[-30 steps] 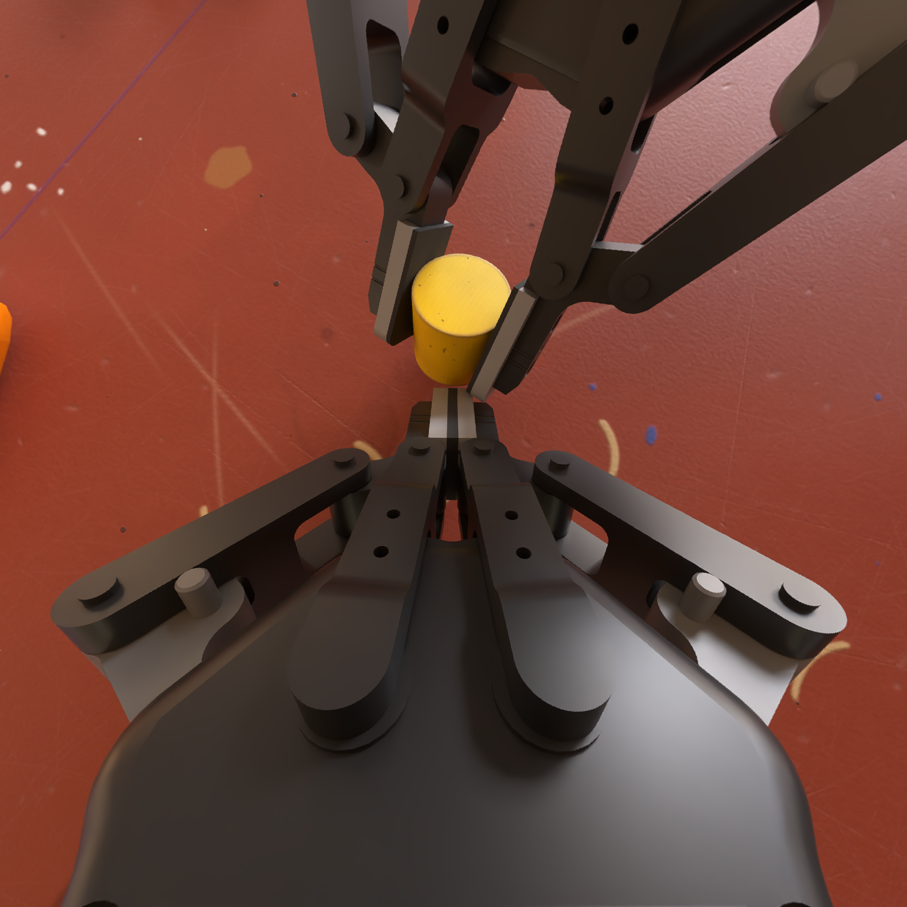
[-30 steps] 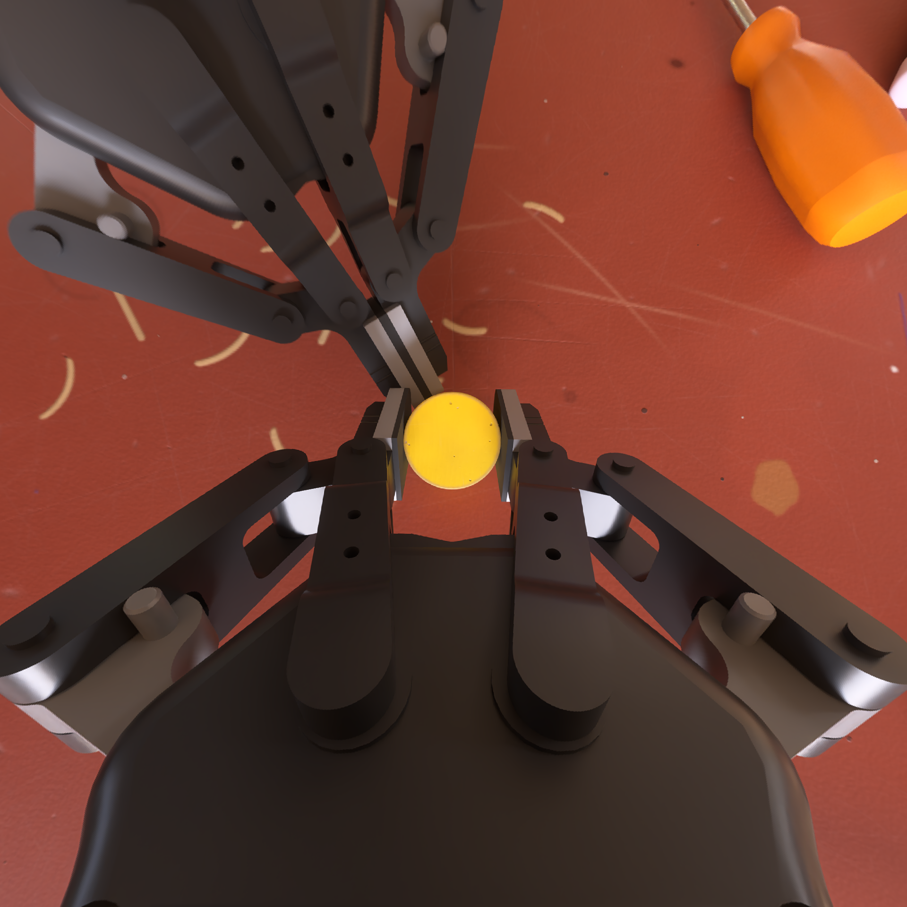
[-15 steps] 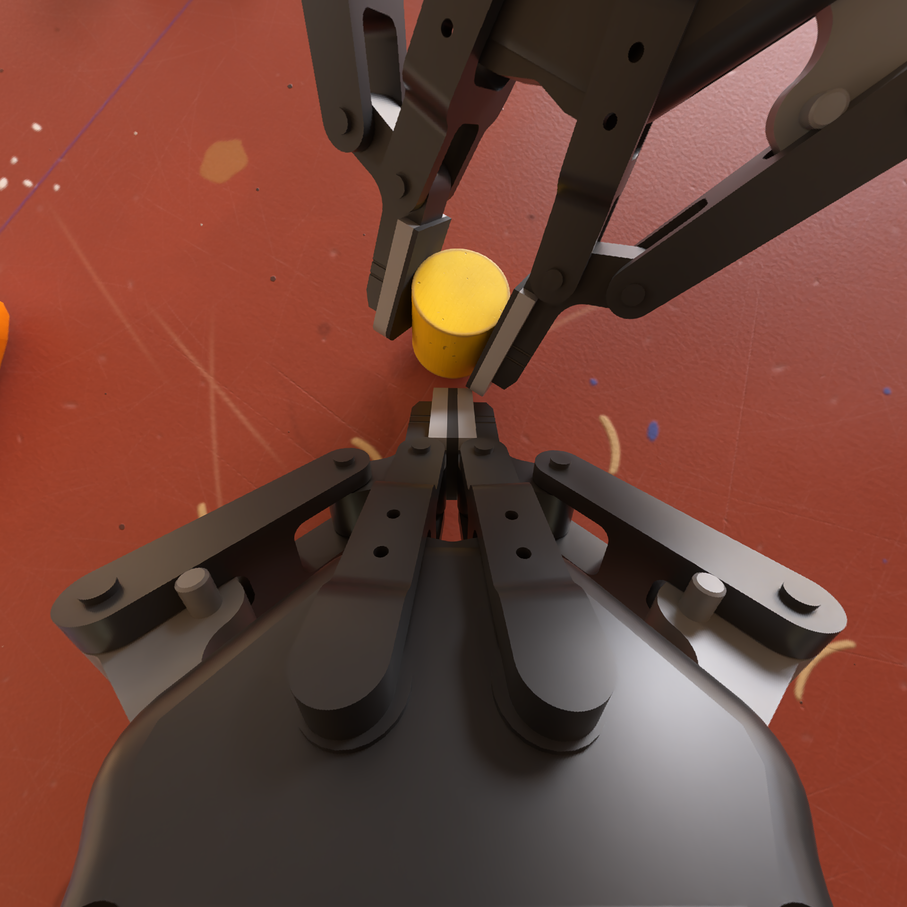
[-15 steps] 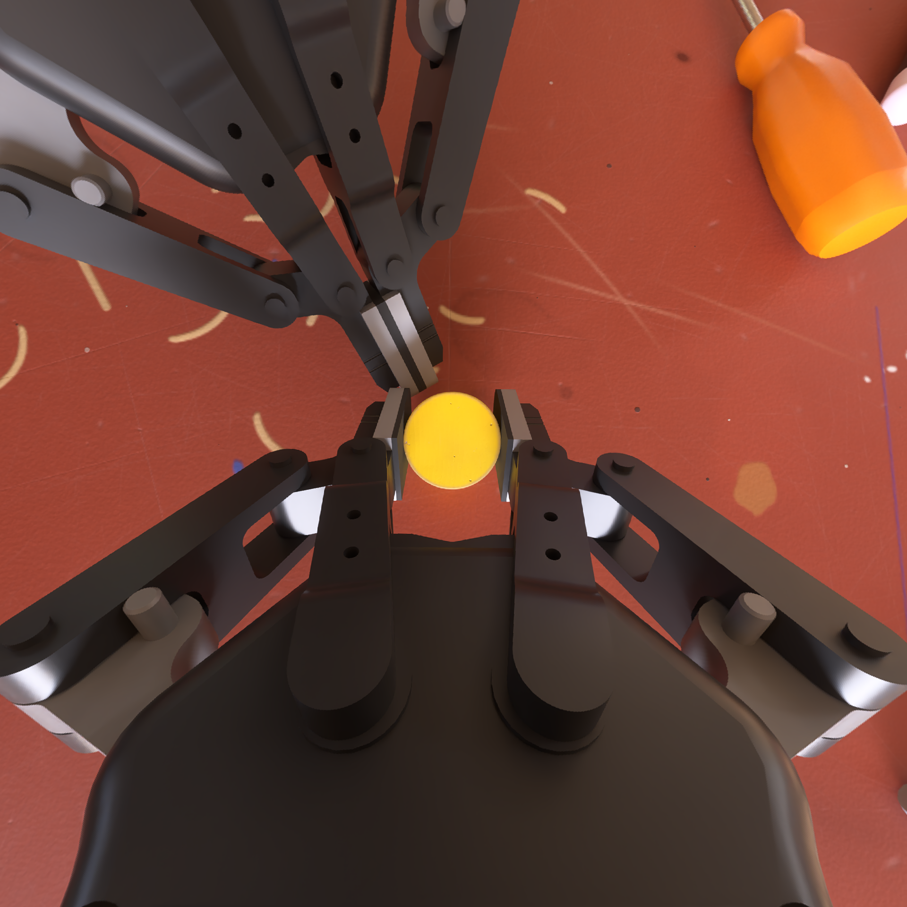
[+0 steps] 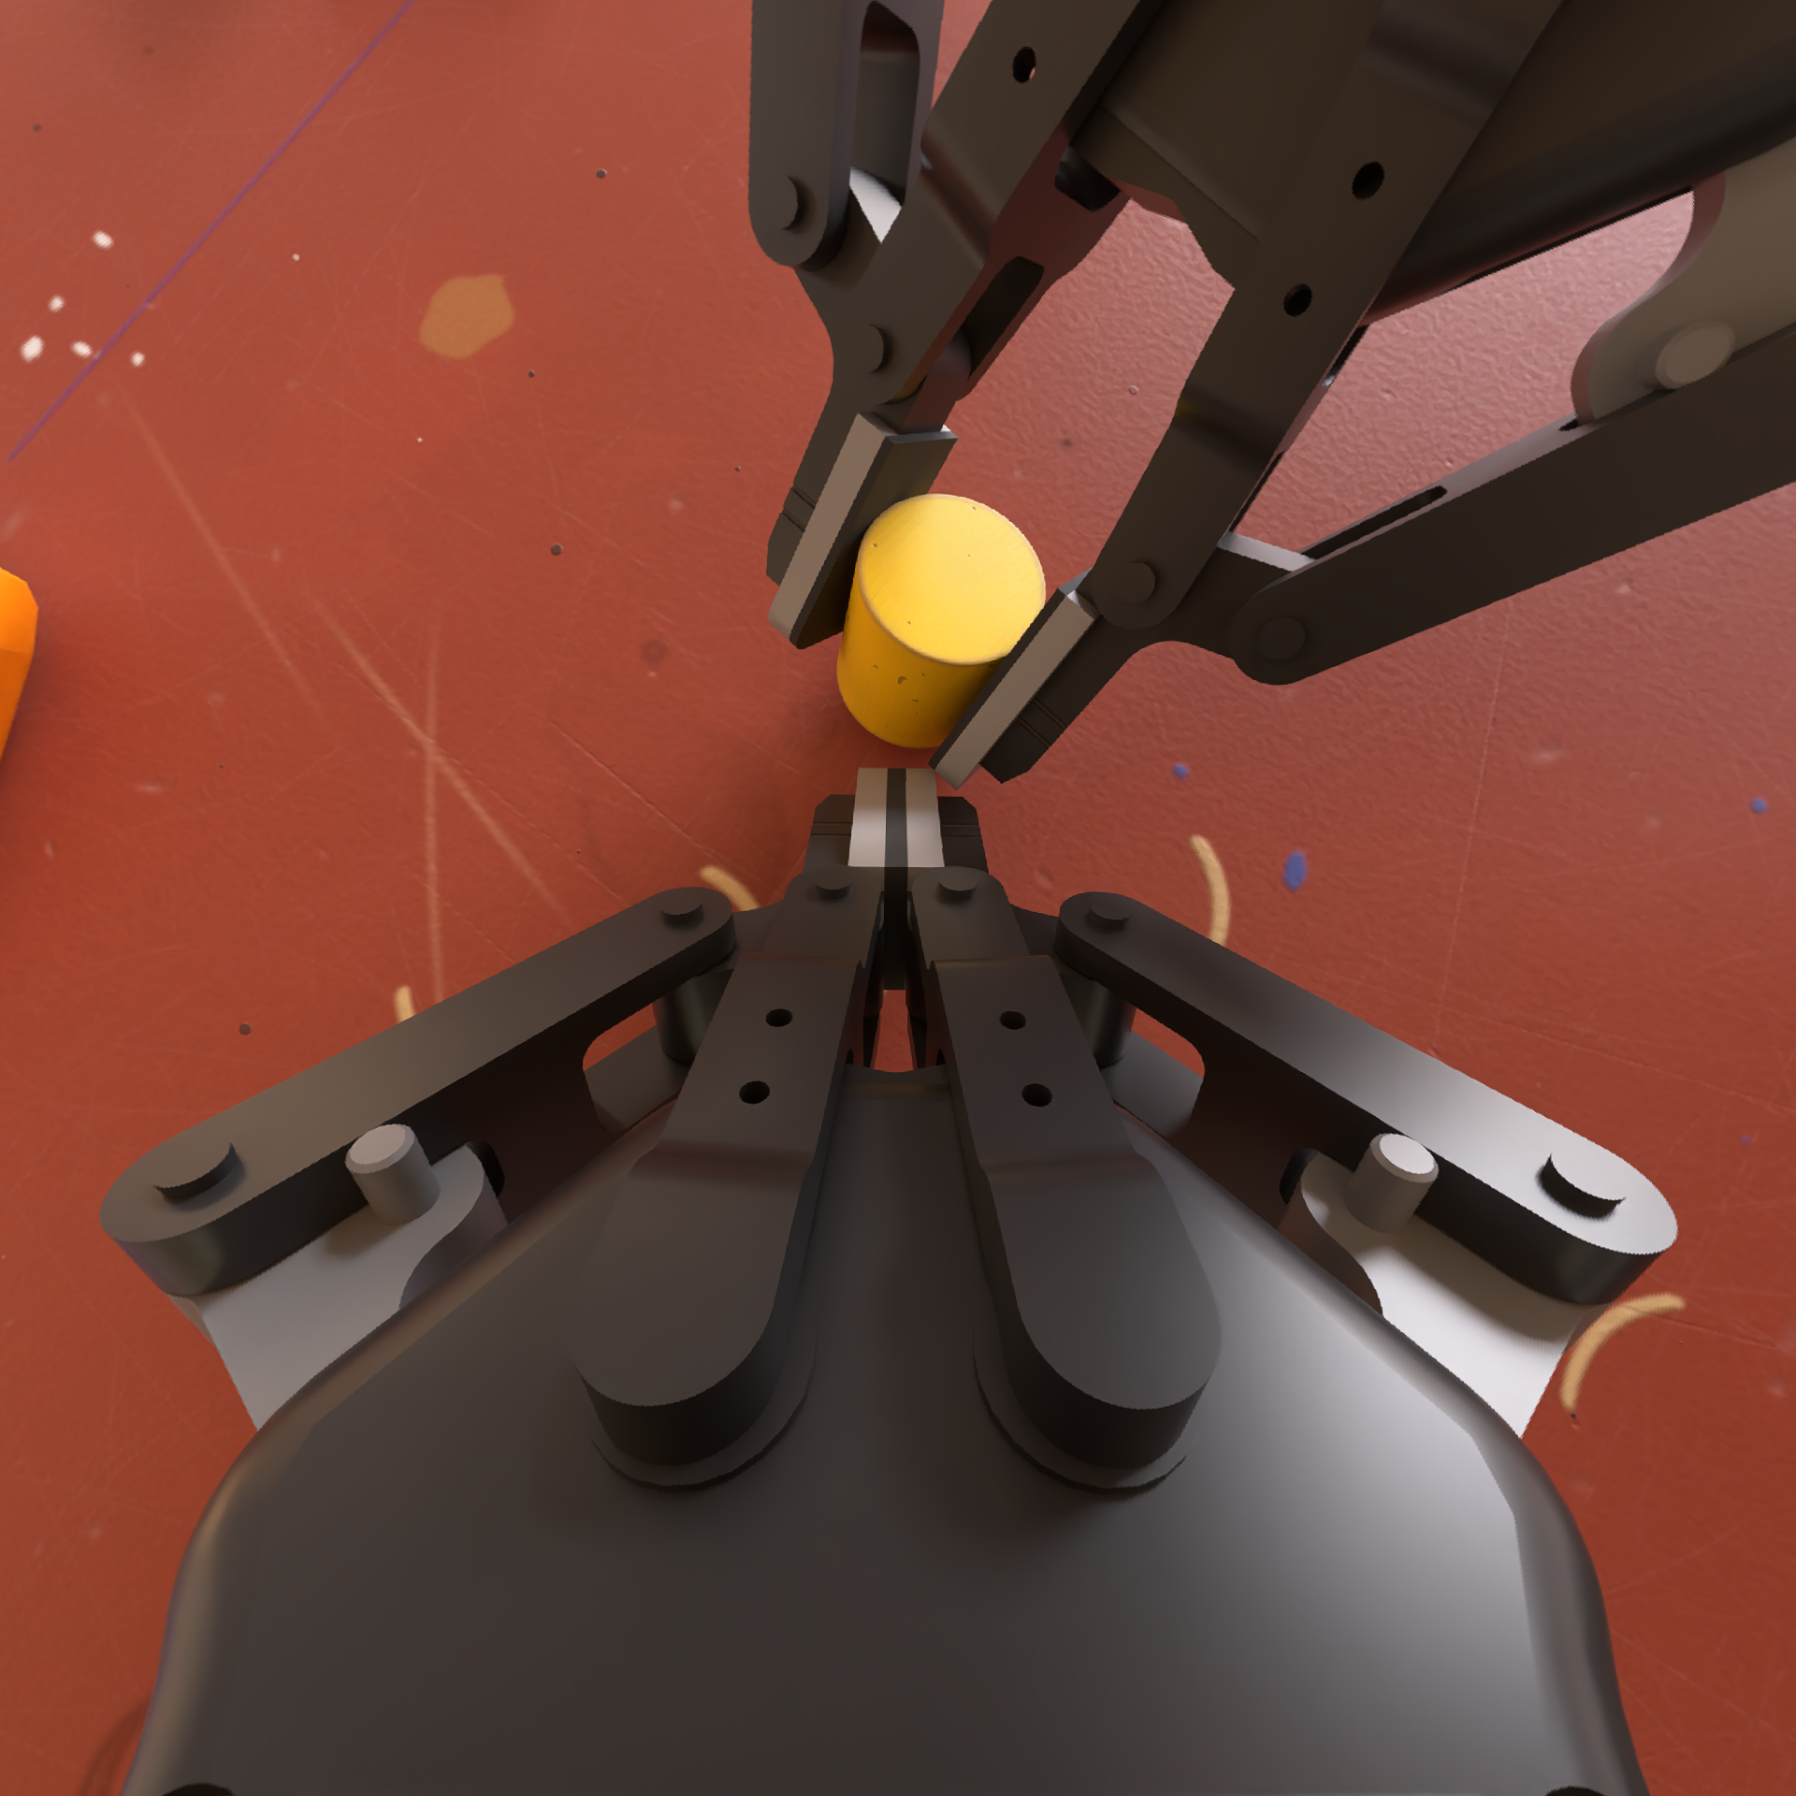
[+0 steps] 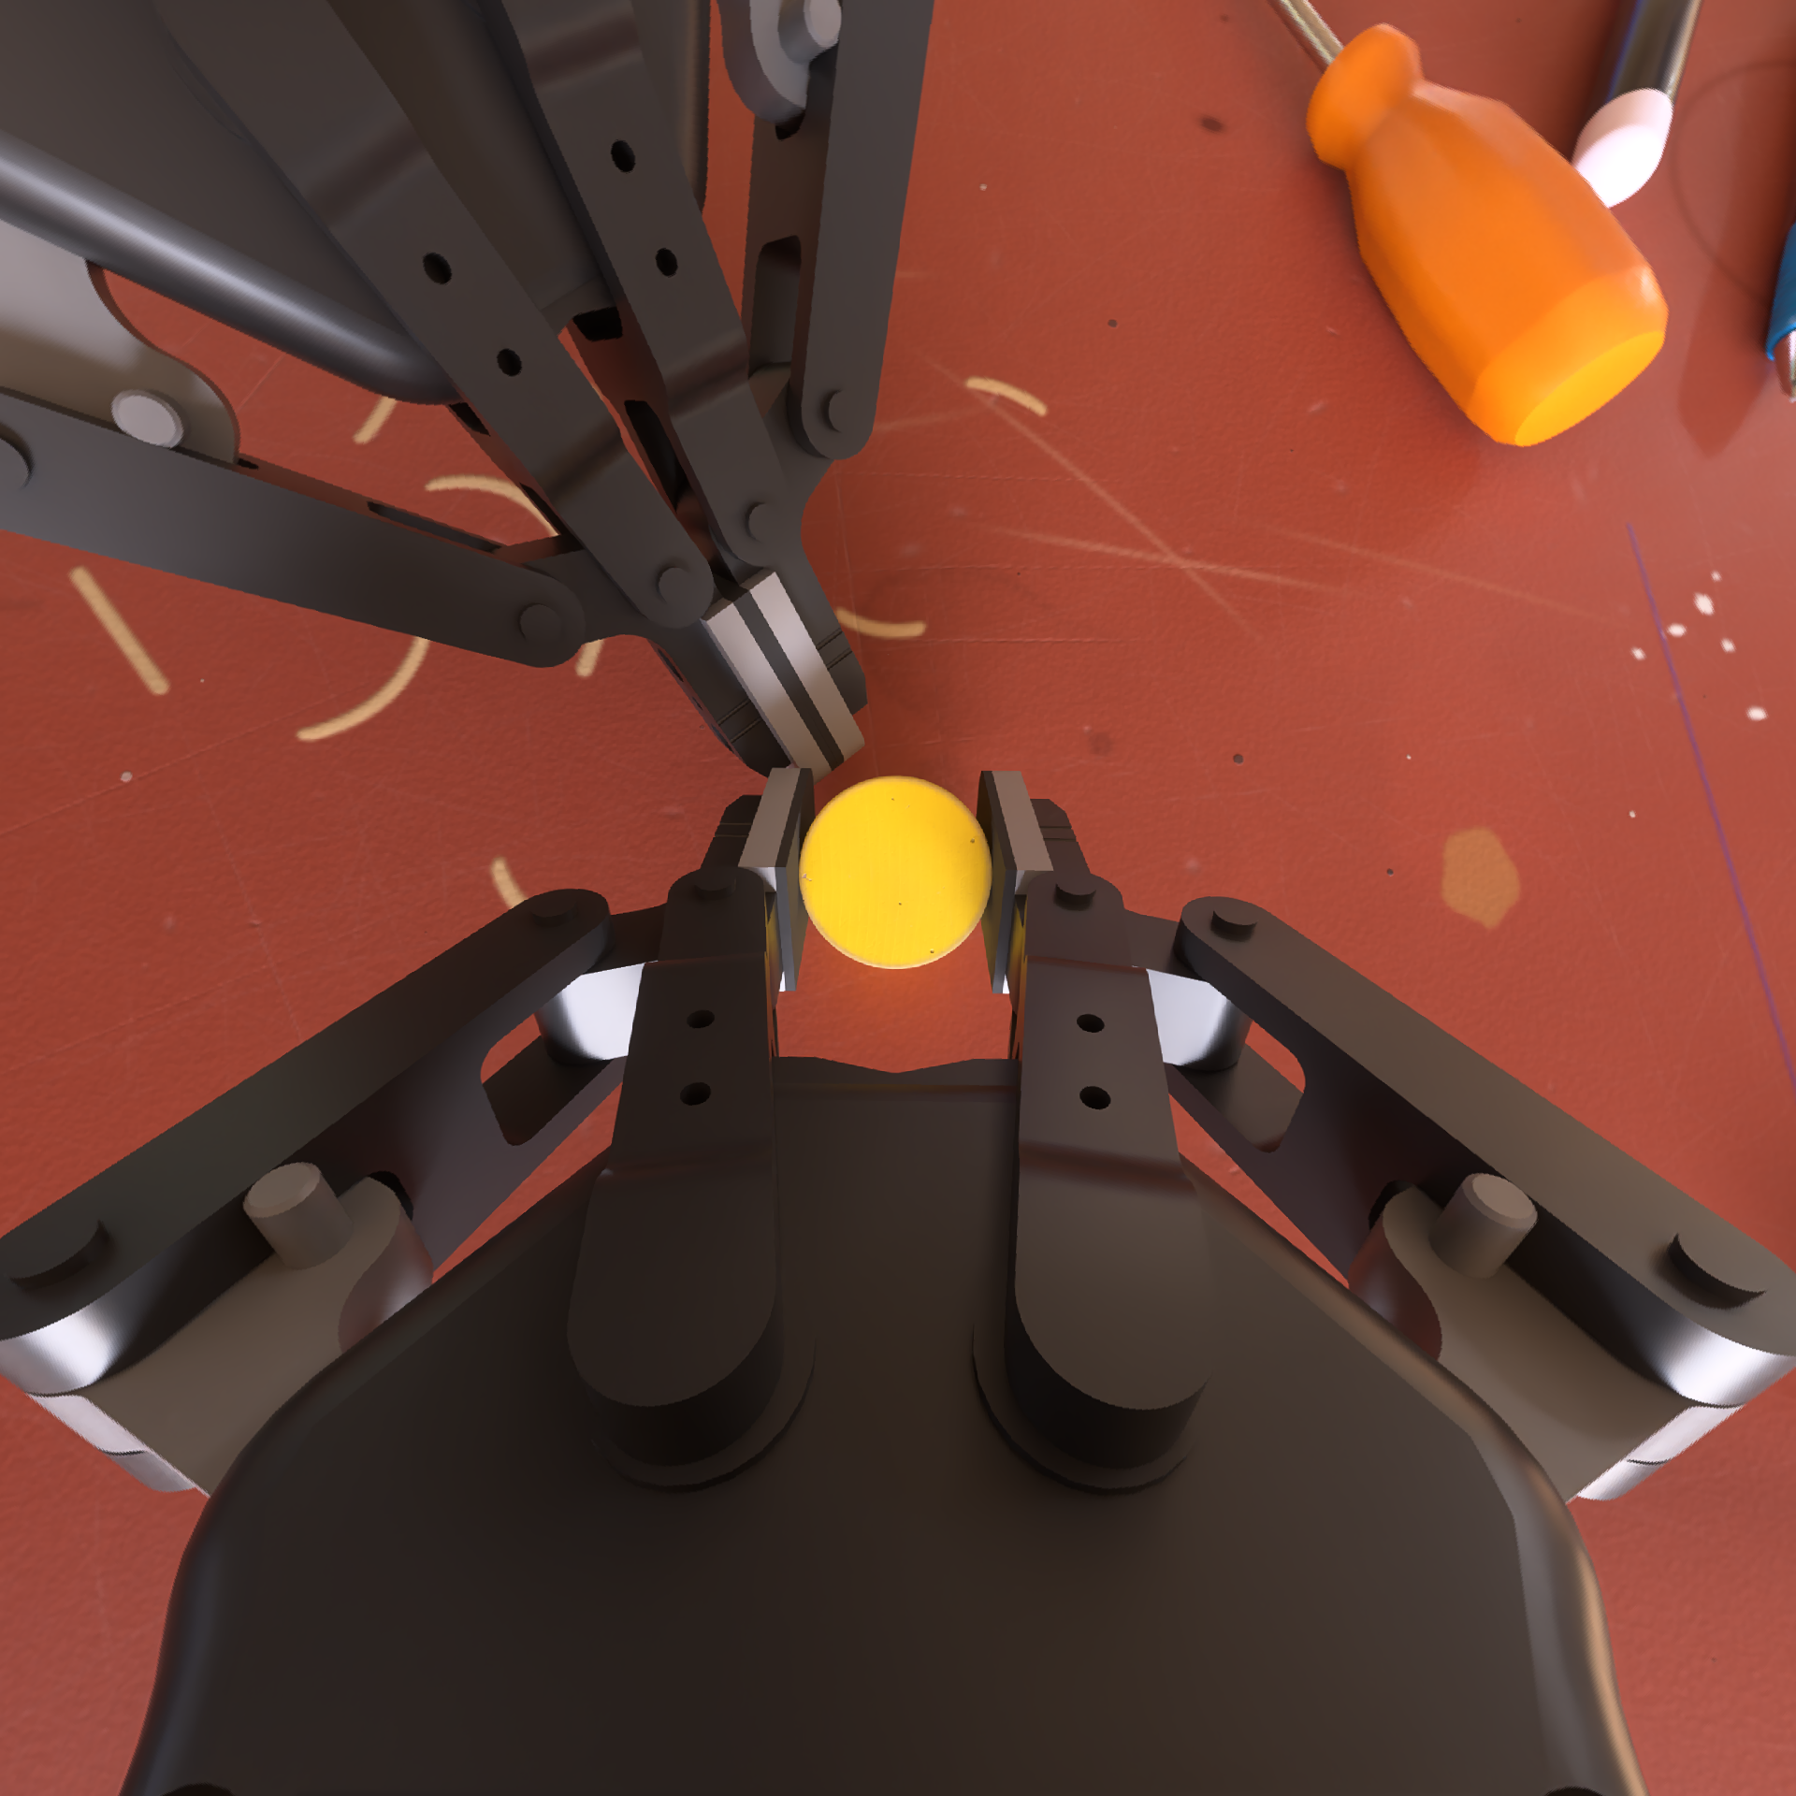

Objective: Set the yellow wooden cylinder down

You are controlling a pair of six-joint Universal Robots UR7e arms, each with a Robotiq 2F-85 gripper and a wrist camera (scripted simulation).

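The yellow wooden cylinder [image 6: 894,870] stands upright between the pads of my right gripper [image 6: 894,875], which is shut on its sides. In the left wrist view the cylinder [image 5: 933,622] hangs low over the red-brown table [image 5: 389,680], held by the right gripper [image 5: 889,695]; I cannot tell whether its bottom touches the table. My left gripper [image 5: 896,816] is shut and empty, its tips just short of the cylinder. In the right wrist view the left gripper [image 6: 792,719] sits close to the cylinder's upper left.
An orange screwdriver handle [image 6: 1487,243] lies at the top right, with a white-tipped metal tool [image 6: 1623,136] and a blue object [image 6: 1783,321] beyond it. The handle's edge also shows in the left wrist view [image 5: 15,641]. The table is scratched and flecked.
My right gripper has shifted a little over the table, still shut on the cylinder. The left gripper has stayed shut and barely moved.
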